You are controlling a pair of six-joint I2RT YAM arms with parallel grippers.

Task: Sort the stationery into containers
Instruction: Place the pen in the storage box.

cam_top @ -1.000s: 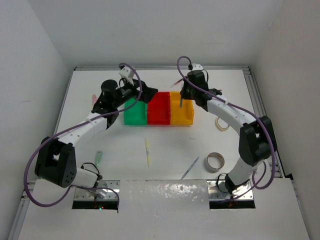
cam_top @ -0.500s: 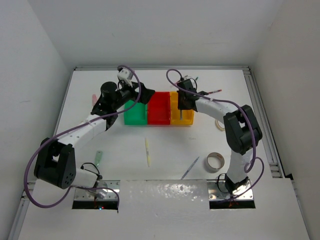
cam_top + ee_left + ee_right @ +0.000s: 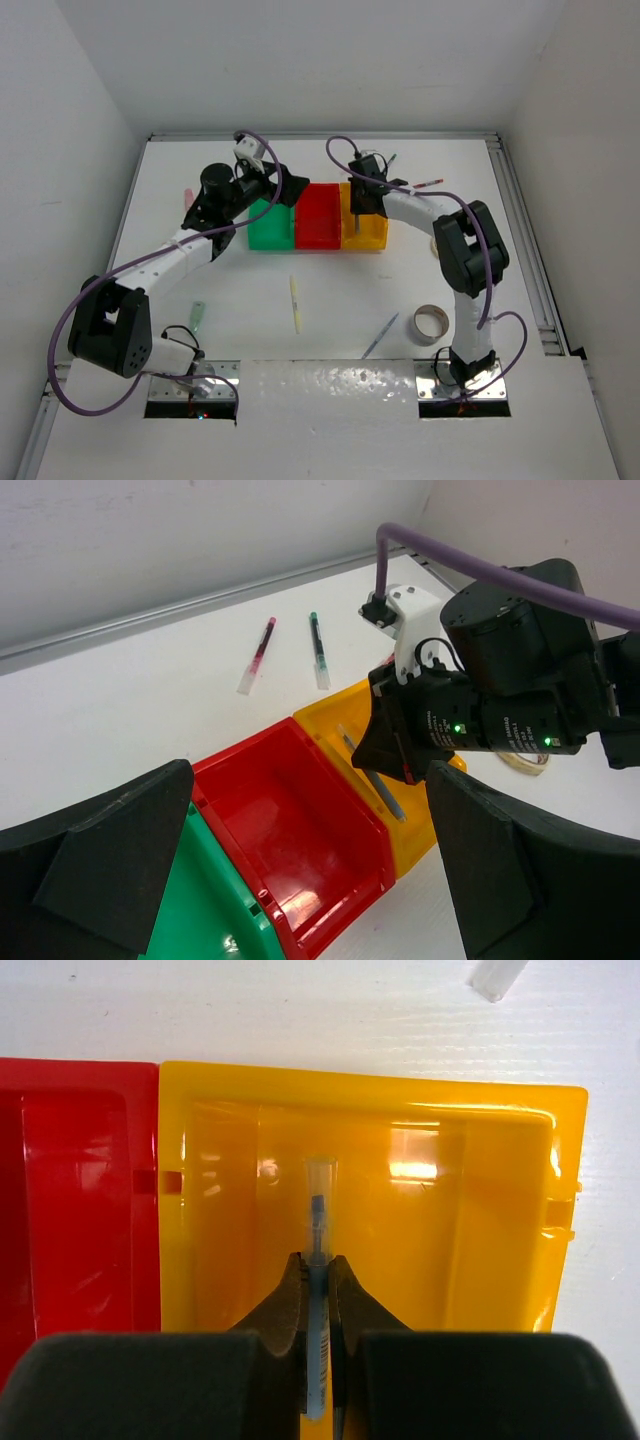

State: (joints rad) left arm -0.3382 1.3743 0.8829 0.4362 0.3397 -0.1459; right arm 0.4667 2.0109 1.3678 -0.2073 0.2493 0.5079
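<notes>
The containers stand in a row: green bin (image 3: 266,228), red bin (image 3: 317,216) and yellow bin (image 3: 366,229). My right gripper (image 3: 318,1260) is shut on a thin blue-grey pen (image 3: 320,1205) with a clear cap, pointing down into the yellow bin (image 3: 500,1230). In the left wrist view the same pen (image 3: 378,780) slants into the yellow bin (image 3: 415,842) under the right gripper (image 3: 400,742). My left gripper (image 3: 310,850) hangs open and empty over the green bin, beside the red bin. It is at the green bin's far edge in the top view (image 3: 284,190).
Loose on the table are a pale yellow pen (image 3: 295,303), a blue pen (image 3: 380,336), a tape roll (image 3: 432,323), a second tape roll (image 3: 443,248), a green piece (image 3: 198,316) and a pink piece (image 3: 187,197). A red pen (image 3: 257,655) and a green pen (image 3: 317,650) lie behind the bins.
The right arm has folded in, its elbow swinging left, while its gripper keeps the pen over the yellow bin. The left arm has not moved.
</notes>
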